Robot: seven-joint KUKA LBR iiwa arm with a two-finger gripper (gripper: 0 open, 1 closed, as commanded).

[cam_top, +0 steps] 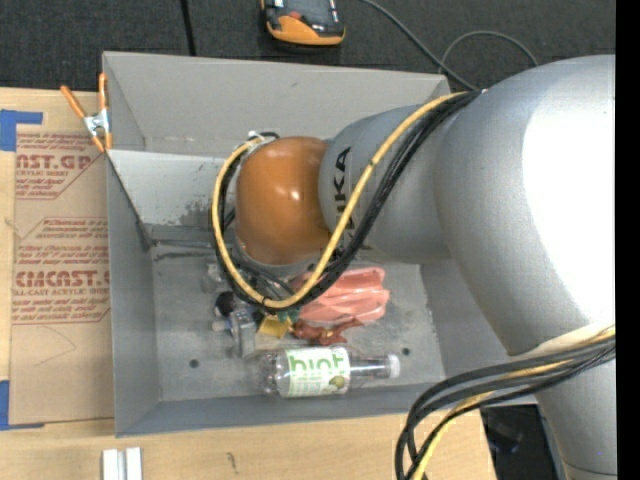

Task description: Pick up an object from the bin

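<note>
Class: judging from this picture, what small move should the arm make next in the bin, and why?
Probably a slight shift of the pincer toward the yellow piece just beside it: the pincer sits low near the bin floor, and the bottle and pink bag lie farther off.

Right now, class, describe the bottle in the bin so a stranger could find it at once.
In the grey bin, look along the wall nearest the picture's bottom edge. A bottle lies there on its side, cap pointing right. Unlike the crumpled pink thing just above it, it is clear with a green-lettered label.
</note>
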